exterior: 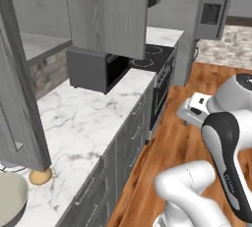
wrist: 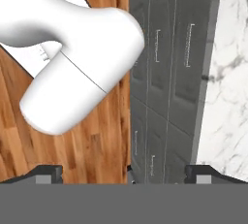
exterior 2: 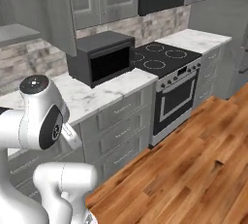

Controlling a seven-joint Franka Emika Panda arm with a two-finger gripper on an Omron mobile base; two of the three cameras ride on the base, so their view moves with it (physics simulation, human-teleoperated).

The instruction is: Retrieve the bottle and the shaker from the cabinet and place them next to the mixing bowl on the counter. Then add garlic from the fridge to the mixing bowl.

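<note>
Marble counter [exterior: 93,118] runs along grey drawers [wrist: 164,82], with a black microwave [exterior 2: 101,58] beside the stove [exterior 2: 162,56]. Mixing bowl [exterior: 10,204] sits at the counter's near end, a small tan item [exterior: 40,176] just beside it. Gripper [wrist: 124,172] hangs over floor and drawers, jaws wide, holding nothing.

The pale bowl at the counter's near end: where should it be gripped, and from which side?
Probably the rim of the mixing bowl, from above: it sits upright and open, and its body looks too wide for two fingers. The frame crops much of it.
</note>
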